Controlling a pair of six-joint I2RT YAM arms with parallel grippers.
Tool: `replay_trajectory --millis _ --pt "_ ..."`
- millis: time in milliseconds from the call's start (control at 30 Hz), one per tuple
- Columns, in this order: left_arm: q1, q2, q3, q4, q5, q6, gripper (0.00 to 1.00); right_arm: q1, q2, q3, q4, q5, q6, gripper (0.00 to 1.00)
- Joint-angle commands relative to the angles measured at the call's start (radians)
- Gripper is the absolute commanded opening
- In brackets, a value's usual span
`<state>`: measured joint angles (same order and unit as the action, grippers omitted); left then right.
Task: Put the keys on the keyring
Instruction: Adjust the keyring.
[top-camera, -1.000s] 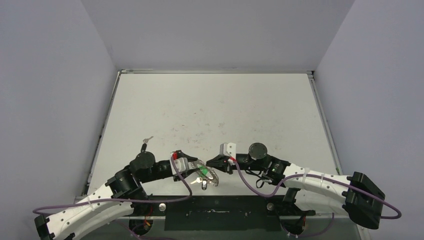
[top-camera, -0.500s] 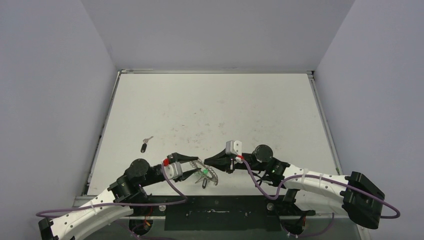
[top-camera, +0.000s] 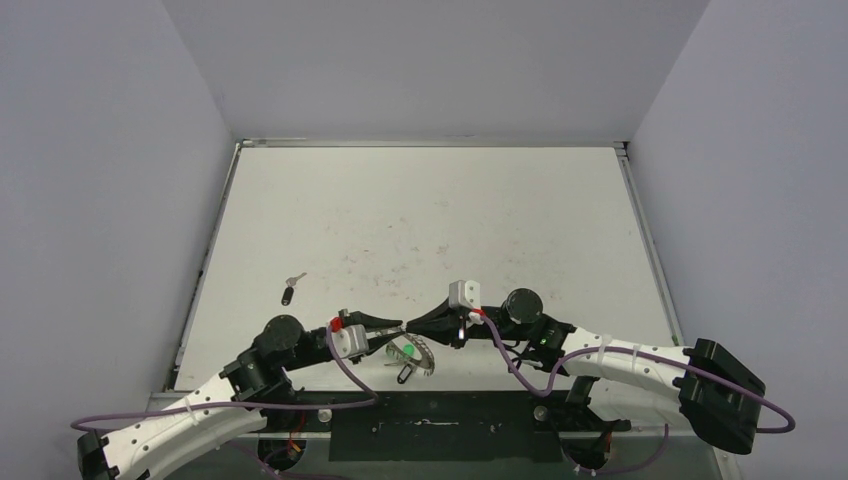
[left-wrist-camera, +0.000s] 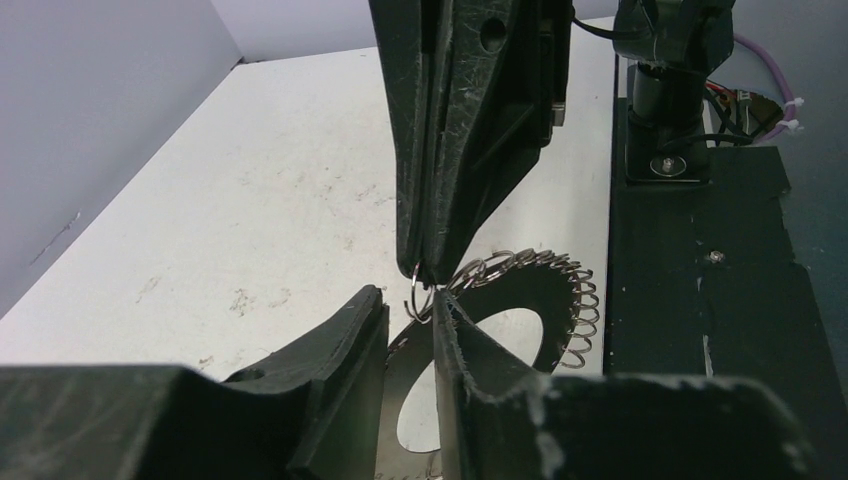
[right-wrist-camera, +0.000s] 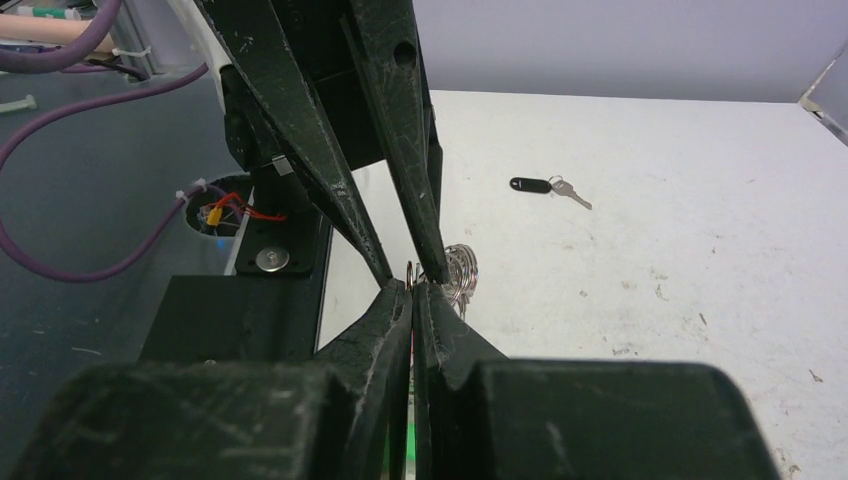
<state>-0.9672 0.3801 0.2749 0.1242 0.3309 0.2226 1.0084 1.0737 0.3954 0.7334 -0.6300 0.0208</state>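
Right pincer (right-wrist-camera: 412, 288) nips keyring (left-wrist-camera: 545, 292) rim; green key (top-camera: 408, 352) tiny, shank indistinct

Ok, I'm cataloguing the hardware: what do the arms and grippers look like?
The left arm and right arm have white perforated links, black joints and a trailing purple cable each. The left gripper and right gripper have scuffed black tapering fingers.

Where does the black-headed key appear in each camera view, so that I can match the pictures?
Top external: the black-headed key lies alone on the table, left of centre, beyond the left arm.
Left wrist: not in this picture.
Right wrist: right of centre in the upper half, flat on the table.
Shared landmark: the keyring, near the table's near edge, shows in all three views.
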Motion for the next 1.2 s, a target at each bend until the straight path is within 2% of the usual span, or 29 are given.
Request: replay_trajectory --millis 0,167,333,667,700,900,1000,1167 --pt "-0.005 0.028 0.036 0.057 0.044 0.006 0.17 -0.004 -0.011 0.022 0.100 -0.028 0.003 0.00" --pt "-0.004 0.053 0.054 0.031 0.058 0.018 0.15 -0.003 -0.017 0.026 0.082 -0.025 -0.005 0.00" --pt "-0.004 0.068 0.067 0.019 0.066 0.027 0.00 -0.004 -0.015 0.031 0.062 -0.024 -0.013 0.00" --pt "-0.004 0.052 0.069 -0.007 0.041 0.027 0.00 -0.003 -0.037 0.032 0.021 0.019 -0.025 0.00" --pt "-0.004 0.049 0.070 -0.013 0.038 0.028 0.00 -0.004 -0.042 0.030 0.017 0.030 -0.036 0.02" --pt "-0.004 0.027 0.089 -0.076 0.026 0.056 0.00 -0.005 -0.118 0.031 -0.059 0.071 -0.077 0.36" --pt "-0.004 0.020 0.103 -0.121 0.064 0.149 0.00 -0.006 -0.180 0.028 -0.118 0.081 -0.114 0.50" --pt "-0.004 -0.001 0.115 -0.191 0.092 0.294 0.00 -0.007 -0.253 0.026 -0.209 0.116 -0.162 0.59"
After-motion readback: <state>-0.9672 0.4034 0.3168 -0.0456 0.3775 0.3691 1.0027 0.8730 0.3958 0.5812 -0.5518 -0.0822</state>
